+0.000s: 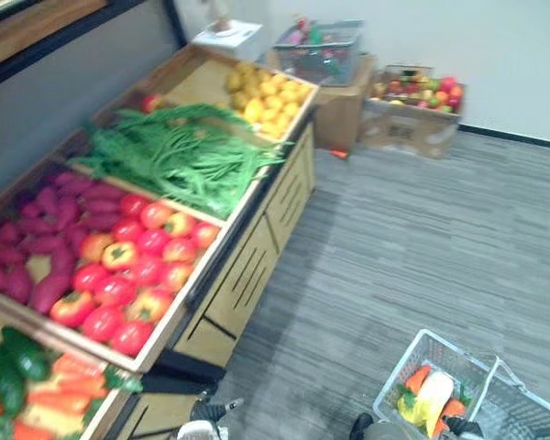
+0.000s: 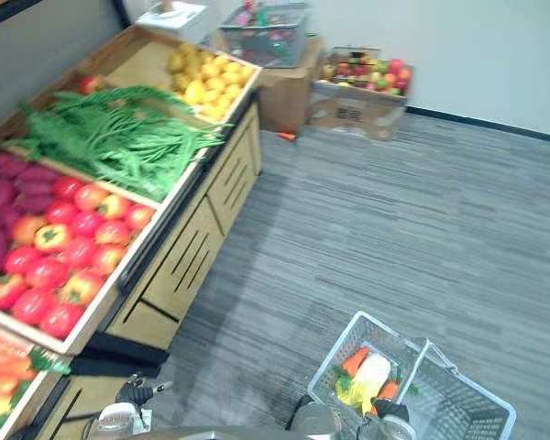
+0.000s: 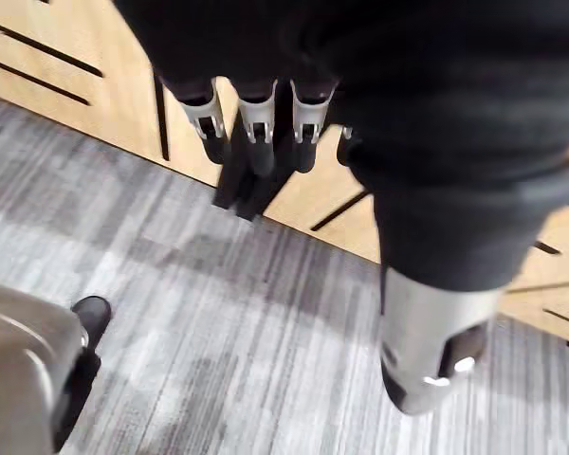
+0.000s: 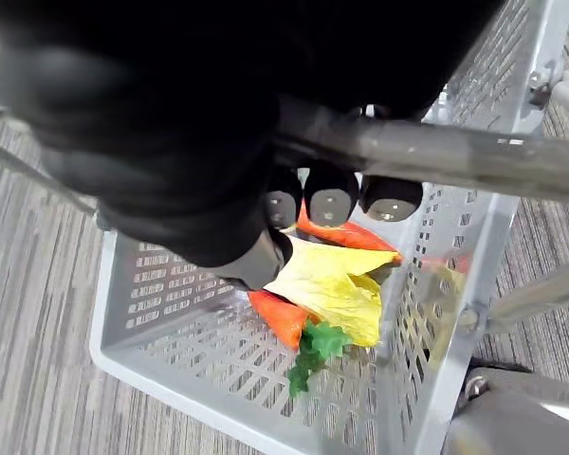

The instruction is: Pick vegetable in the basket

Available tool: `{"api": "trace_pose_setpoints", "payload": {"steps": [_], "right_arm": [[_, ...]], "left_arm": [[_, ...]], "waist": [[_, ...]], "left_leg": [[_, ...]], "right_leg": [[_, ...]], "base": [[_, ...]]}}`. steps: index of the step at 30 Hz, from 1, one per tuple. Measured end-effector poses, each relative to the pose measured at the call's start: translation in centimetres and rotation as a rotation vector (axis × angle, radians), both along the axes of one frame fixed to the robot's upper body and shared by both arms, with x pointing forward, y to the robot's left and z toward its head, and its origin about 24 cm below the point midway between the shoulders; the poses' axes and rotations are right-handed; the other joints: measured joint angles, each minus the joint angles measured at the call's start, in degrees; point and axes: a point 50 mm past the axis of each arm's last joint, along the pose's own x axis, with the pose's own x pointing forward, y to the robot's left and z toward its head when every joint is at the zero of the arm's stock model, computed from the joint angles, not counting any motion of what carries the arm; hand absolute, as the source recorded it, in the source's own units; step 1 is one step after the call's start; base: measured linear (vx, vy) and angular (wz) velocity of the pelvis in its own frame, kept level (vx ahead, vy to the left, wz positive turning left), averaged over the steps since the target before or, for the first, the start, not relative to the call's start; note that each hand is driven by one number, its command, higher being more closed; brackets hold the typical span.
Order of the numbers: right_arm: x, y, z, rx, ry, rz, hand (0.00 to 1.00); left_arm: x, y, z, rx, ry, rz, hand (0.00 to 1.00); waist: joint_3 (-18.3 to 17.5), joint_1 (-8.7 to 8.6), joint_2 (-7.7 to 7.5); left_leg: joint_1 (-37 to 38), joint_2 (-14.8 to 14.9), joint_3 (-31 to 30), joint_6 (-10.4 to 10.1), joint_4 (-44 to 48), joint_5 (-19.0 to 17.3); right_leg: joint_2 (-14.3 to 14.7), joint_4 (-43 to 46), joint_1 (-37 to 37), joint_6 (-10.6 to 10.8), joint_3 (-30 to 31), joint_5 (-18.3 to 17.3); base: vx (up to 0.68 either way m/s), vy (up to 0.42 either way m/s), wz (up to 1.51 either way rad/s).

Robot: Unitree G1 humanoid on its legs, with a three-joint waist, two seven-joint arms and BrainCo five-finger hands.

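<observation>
The right hand [image 4: 330, 203] is closed round the handle [image 4: 436, 156] of the basket [image 4: 171, 318], fingers curled over the bar and thumb beneath. The basket is out on the carpet, well apart from the front of the display stand [image 1: 257, 266]; whether it rests on the floor or hangs from the hand cannot be told. It holds two carrots [image 4: 280, 318] and a yellow leafy vegetable [image 4: 332, 284]. The left hand [image 3: 258, 118] is empty, fingers straight and relaxed, low down just beside the stand's slatted front and below its trays. The vegetables to be picked lie on top of the stand: tomatoes [image 1: 137, 266] in the middle tray, green beans [image 1: 183, 156] in the tray beyond it, carrots [image 1: 64, 376] in the nearest tray. Likely hazards: the left hand must rise from below the stand's top edge and could strike the wooden rim if lifted too close. The tomatoes are round and loosely stacked, so a shallow grasp may roll one off the stand. The beans are tangled, so one pull may drag several over the stand's edge. If the basket tilts on its handle, its contents could shift.
</observation>
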Motion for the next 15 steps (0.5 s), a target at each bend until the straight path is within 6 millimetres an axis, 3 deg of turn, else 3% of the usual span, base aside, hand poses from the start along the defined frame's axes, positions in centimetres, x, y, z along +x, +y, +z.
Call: {"api": "trace_pose_setpoints", "payload": {"steps": [1, 2, 3, 4, 5, 6, 9, 12, 13, 14, 15], "right_arm": [[-0.1, -0.1, 0.0, -0.01, 0.004, 0.025, 1.0], [-0.1, -0.2, 0.1, -0.015, 0.007, 0.035, 1.0], [0.0, -0.4, 0.1, -0.027, 0.011, 0.06, 1.0], [0.3, -0.6, 0.3, -0.037, 0.009, 0.077, 1.0], [0.4, -0.9, 0.4, -0.044, 0.007, 0.078, 1.0], [0.4, -1.3, 0.5, -0.057, 0.009, 0.078, 1.0], [0.3, -1.8, 0.6, -0.07, 0.016, 0.076, 1.0], [0.8, -1.7, 0.7, -0.071, 0.004, 0.08, 1.0], [0.9, -1.7, 0.7, -0.073, 0.002, 0.086, 1.0], [0.9, -2.0, 0.9, -0.086, 0.003, 0.1, 1.0], [0.9, -1.5, 0.6, -0.073, 0.009, 0.111, 1.0]], "left_arm": [[0.0, -0.2, 0.0, -0.002, 0.0, 0.002, 0.0], [-0.2, -0.3, -0.1, -0.006, 0.005, 0.004, 0.0], [-0.7, -0.8, -0.3, -0.016, 0.014, 0.011, 0.0], [-0.9, -1.5, -0.6, -0.036, 0.02, 0.012, 0.0], [-1.1, -1.9, -0.7, -0.046, 0.024, 0.014, 0.0], [-1.0, -2.2, -0.6, -0.052, 0.009, 0.022, 0.0], [-1.0, -2.4, -0.5, -0.042, -0.014, 0.008, 0.0], [-1.0, -2.5, -0.4, -0.046, -0.031, 0.009, 0.0], [-1.1, -2.5, -0.4, -0.047, -0.031, 0.011, 0.0], [-1.3, -2.7, -0.5, -0.053, -0.022, 0.008, 0.0], [-1.4, -2.6, -0.6, -0.049, -0.018, 0.007, 0.0]], "waist": [[0.2, 0.16, 0.31], [0.2, 0.17, 0.39], [0.4, 0.31, 0.09], [0.6, 0.44, -0.08], [0.6, 0.49, -0.21], [0.7, 1.15, -0.28], [0.6, 1.71, 0.0], [0.5, 1.88, 0.46], [0.4, 2.11, 0.76], [-0.3, 2.83, 2.4], [-0.5, 3.17, 1.77]], "left_leg": [[-0.2, 3.4, -0.5, 0.3, 5.7, 0.2], [-0.6, 5.0, -1.8, 1.0, 8.5, 0.7], [-3.3, 6.4, -7.9, 2.8, 13.4, 2.6], [-6.5, 4.5, -17.7, 1.5, 15.3, 1.0], [-7.9, 2.2, -23.0, 0.5, 14.7, -0.1], [-9.4, -2.6, -32.1, -1.4, 11.6, -2.0], [-10.1, -10.1, -45.9, -3.5, 0.0, -4.8], [-11.2, -13.1, -56.4, -3.6, -10.1, -4.9], [-11.5, -13.4, -58.1, -3.6, -11.6, -4.5], [-11.9, -13.1, -59.9, -3.9, -14.3, -1.5], [-10.7, -13.9, -57.9, -3.4, -14.8, -2.2]], "right_leg": [[1.4, 0.1, -0.1, -0.6, 2.2, -0.4], [2.1, 0.1, -0.3, -0.9, 3.6, -0.6], [2.7, 0.2, -0.7, -1.4, 6.5, -0.9], [2.6, 0.2, -1.1, -1.7, 9.0, -0.9], [2.3, 0.3, -1.3, -1.6, 10.4, -0.7], [1.8, 0.5, -1.8, -1.5, 13.1, -0.5], [1.6, 0.1, -1.9, -0.5, 18.5, 0.3], [1.8, -0.5, -3.2, 1.3, 23.6, 1.4], [2.0, -0.8, -3.6, 2.0, 24.7, 1.8], [3.1, -1.3, -4.1, 3.2, 26.5, 2.6], [2.3, -1.9, -3.8, 4.5, 28.3, 3.4]], "base": [[-0.11, -0.123, -0.97], [-0.08, -0.106, -1.05], [-0.04, -0.059, -1.04], [-0.02, -0.034, -1.02], [0.01, 0.019, -1.12], [0.04, 0.042, -0.97], [0.06, 0.091, -1.0], [0.05, 0.185, -0.86], [0.05, 0.256, -0.96], [0.08, 0.298, -0.87], [0.09, 0.281, -0.71]]}}
